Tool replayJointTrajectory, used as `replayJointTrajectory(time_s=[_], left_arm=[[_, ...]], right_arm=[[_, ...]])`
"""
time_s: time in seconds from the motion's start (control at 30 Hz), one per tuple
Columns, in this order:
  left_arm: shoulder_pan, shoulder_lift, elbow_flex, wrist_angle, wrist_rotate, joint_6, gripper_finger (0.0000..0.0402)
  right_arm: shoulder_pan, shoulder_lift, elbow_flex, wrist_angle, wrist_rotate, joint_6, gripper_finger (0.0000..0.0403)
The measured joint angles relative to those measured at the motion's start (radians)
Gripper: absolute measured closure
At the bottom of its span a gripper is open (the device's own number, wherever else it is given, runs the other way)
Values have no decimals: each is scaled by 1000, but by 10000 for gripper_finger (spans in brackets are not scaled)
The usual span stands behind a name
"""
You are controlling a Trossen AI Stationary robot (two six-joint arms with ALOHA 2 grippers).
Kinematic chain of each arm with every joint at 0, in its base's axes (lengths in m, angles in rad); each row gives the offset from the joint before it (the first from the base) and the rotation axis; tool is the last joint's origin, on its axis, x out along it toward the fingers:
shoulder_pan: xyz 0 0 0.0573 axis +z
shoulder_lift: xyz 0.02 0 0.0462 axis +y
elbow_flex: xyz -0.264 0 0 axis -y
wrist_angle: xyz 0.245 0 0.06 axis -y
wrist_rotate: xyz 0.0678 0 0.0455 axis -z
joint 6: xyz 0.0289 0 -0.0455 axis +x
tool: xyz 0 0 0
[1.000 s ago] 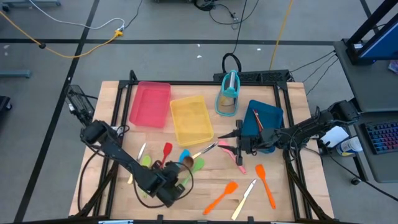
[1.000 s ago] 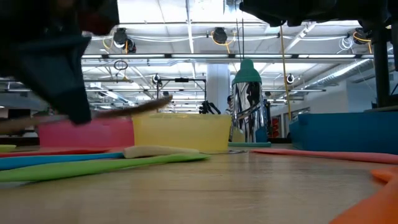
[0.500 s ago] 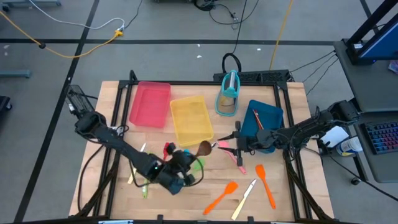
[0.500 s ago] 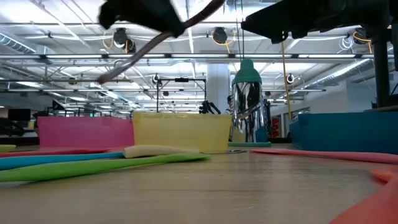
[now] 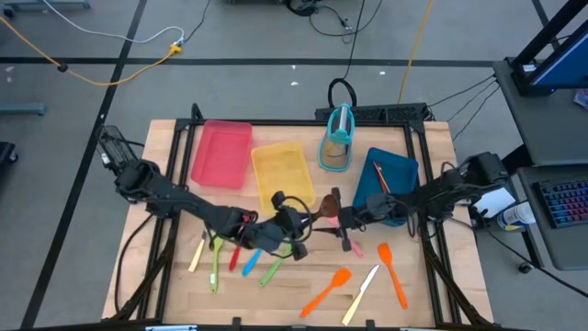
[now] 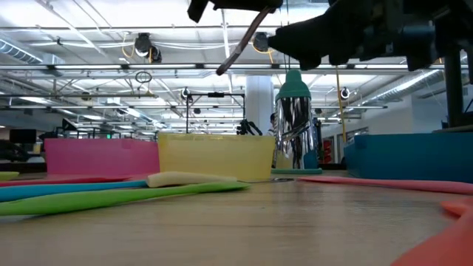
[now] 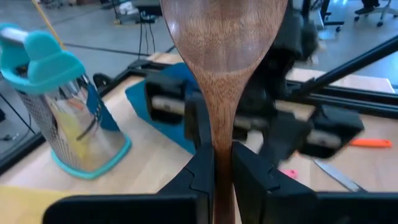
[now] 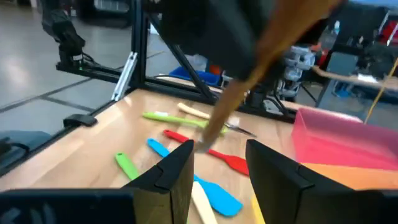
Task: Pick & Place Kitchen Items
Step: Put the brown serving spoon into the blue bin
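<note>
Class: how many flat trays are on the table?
3: the red tray leftmost, the yellow tray beside it, the blue tray on the right. None seems hidden.

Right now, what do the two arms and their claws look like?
Both arms are dark, jointed and slim, with black cables looping beside them. The left claw has two black angular fingers; the right claw has the same. No markings show.

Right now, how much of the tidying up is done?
Barely started: one orange utensil lies in the blue tray. The left claw holds the brown spoon in the air beside the open right claw. Many others lie on the table, like the orange spatula and green spatula.
</note>
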Motion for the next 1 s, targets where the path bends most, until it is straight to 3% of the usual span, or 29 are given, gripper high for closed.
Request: replayJointTrajectory(time_s=[0.2, 0.63, 1.0], left_arm=[[21, 0, 0, 60, 2, 55, 359], [45, 8, 2, 111, 3, 65, 360], [46, 8, 2, 112, 7, 67, 355]], right_arm=[[-21, 17, 0, 140, 2, -15, 261], [-20, 19, 0, 185, 3, 10, 266], [-20, 19, 0, 187, 8, 26, 332]])
